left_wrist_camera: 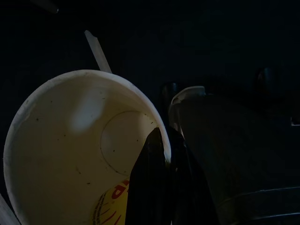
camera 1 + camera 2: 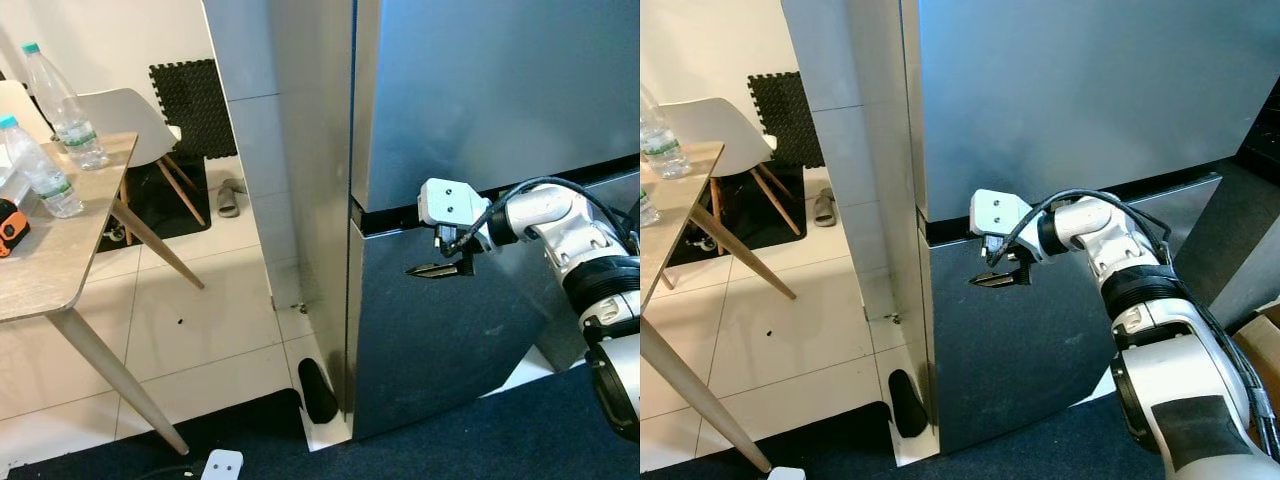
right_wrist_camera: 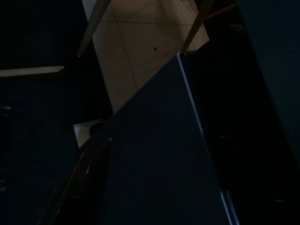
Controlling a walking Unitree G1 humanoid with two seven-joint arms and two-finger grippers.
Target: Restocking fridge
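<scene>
The grey fridge (image 2: 480,90) stands in front of me, and its lower door (image 2: 430,350) looks swung out a little. At the seam between the two doors, just in front of the lower door's top edge, my right gripper (image 2: 425,270) hovers with its black fingers together and nothing held. The right wrist view shows that top edge (image 3: 187,93) with a dark gap behind it. In the dim left wrist view, my left gripper (image 1: 165,133) is pinched on the rim of a white paper cup (image 1: 70,154), one finger inside and one outside.
To the left, a wooden table (image 2: 60,250) carries two water bottles (image 2: 65,110) and an orange and black tool (image 2: 8,228). A white chair (image 2: 130,115) stands behind it. A dark object (image 2: 318,390) lies at the fridge's foot, beside the dark carpet (image 2: 500,440).
</scene>
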